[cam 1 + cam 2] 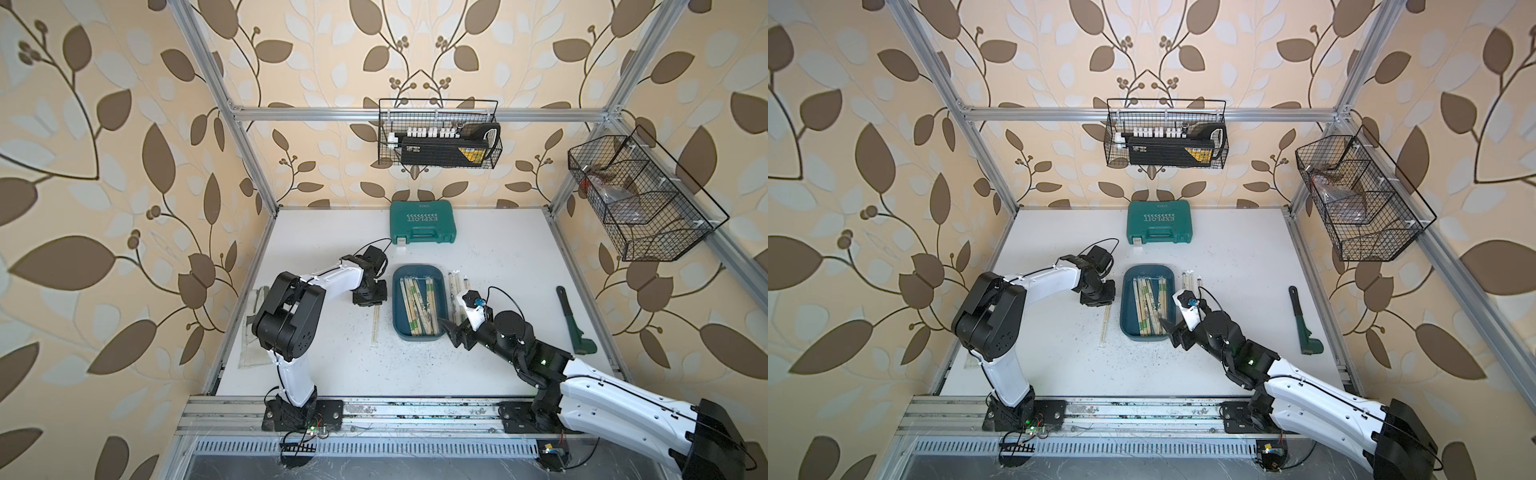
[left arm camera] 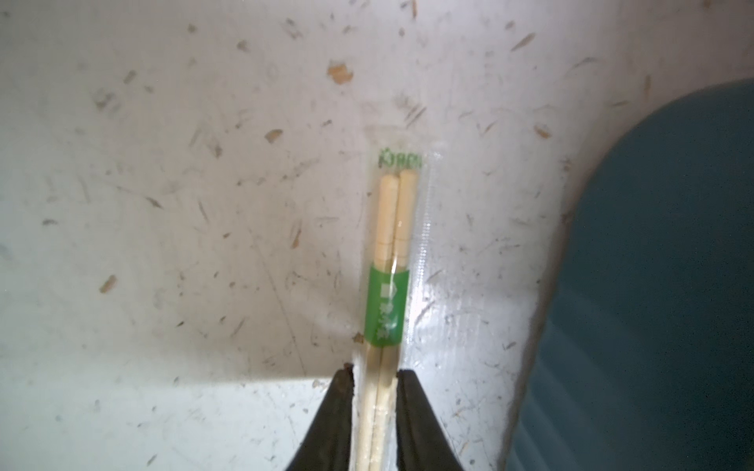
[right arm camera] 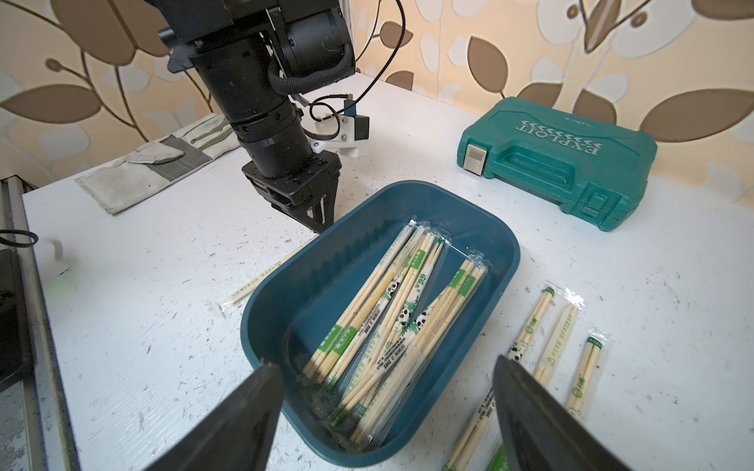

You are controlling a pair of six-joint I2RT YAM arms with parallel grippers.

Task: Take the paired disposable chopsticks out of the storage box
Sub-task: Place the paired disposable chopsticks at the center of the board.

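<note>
chopstick pair (image 2: 389,253) within parted left tool (image 2: 374,370)

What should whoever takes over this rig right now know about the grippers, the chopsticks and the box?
Left gripper: slightly open, straddling one wrapped pair that lies on the table beside the storage box.
Right gripper: wide open and empty, above the box's end nearest the robot.
Done: that pair is out on the left arm's side, and several pairs lie on the table on the other side.
Left: a loose pile of chopsticks in the box, to be taken out.
</note>
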